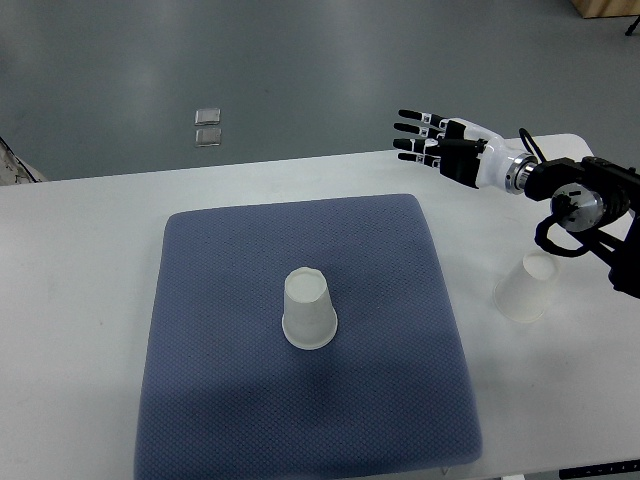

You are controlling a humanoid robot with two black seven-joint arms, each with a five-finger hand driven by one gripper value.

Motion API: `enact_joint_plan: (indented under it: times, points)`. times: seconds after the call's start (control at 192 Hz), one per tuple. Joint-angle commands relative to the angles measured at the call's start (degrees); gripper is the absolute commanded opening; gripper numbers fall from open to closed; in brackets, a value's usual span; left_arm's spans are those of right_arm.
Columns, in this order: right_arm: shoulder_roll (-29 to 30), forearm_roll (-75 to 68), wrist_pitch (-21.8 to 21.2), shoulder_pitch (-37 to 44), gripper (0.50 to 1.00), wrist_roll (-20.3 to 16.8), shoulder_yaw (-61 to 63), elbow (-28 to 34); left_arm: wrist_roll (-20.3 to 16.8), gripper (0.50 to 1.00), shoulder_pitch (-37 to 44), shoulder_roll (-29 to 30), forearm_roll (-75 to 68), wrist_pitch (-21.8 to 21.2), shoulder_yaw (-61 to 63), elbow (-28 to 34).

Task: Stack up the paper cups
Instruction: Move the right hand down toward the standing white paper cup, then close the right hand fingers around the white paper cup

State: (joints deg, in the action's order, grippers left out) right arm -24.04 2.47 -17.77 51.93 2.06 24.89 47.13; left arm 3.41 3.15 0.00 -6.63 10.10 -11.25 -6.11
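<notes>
One white paper cup point(307, 310) stands upside down near the middle of the blue-grey mat point(220, 400). A second white paper cup point(526, 287) stands upside down on the white table point(80, 300), to the right of the mat. My right hand point(428, 137) comes in from the right edge and hovers above the table's far edge, past the mat's far right corner. Its fingers are spread and hold nothing. It is well above and left of the second cup. My left arm is out of view.
The mat covers the middle of the table. The grey floor lies beyond the table's far edge, with two small clear squares point(208, 127) on it. A wooden object point(605, 8) shows at the top right corner.
</notes>
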Motion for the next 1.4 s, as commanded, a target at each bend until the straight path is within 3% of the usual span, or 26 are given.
enact_joint_plan:
  times: [0.0,0.161,0.437,0.582,0.733,0.853,1.004,1.097,1.394]
  points:
    - [-2.41,0.08,-2.62,0.01,0.924,-0.04,-0.02,0.33,-0.07,1.000,0.01,0.00,-0.05,0.01,0.00,-0.39]
    - [-6.46,0.43,-5.61,0.19,0.924,0.05,-0.02,0.42,0.02,1.000,0.01,0.00,-0.05,0.01,0.00,0.05]
    - [-16.82,8.95,-17.23,2.21,0.924,0.05,-0.11,0.42,0.02,1.000,-0.07,0.00,-0.05,0.01,0.00,-0.22]
    - [-20.69,18.36,-17.23,3.35,0.924,0.40,-0.02,0.42,0.02,1.000,0.01,0.00,-0.05,0.01,0.00,-0.13]
    - [-25.18,29.61,-17.23,4.41,0.924,4.00,0.07,2.00,0.02,1.000,0.01,0.00,-0.05,0.01,0.00,-0.04]
    - [-27.55,41.47,-17.23,4.50,0.921,7.34,-0.11,7.36,0.02,1.000,0.01,0.00,-0.05,0.01,0.00,-0.13]
    - [-30.98,55.28,-17.23,3.97,0.919,8.75,-0.81,17.47,0.02,1.000,0.01,0.00,-0.05,0.01,0.00,-0.04]
    - [-31.24,63.80,-12.65,2.83,0.919,10.42,-1.07,22.74,0.02,1.000,0.01,0.00,-0.05,0.01,0.00,-0.04]
    - [-31.07,76.90,-10.62,1.42,0.919,10.86,-4.24,27.23,0.02,1.000,0.01,0.00,-0.05,0.01,0.00,-0.13]
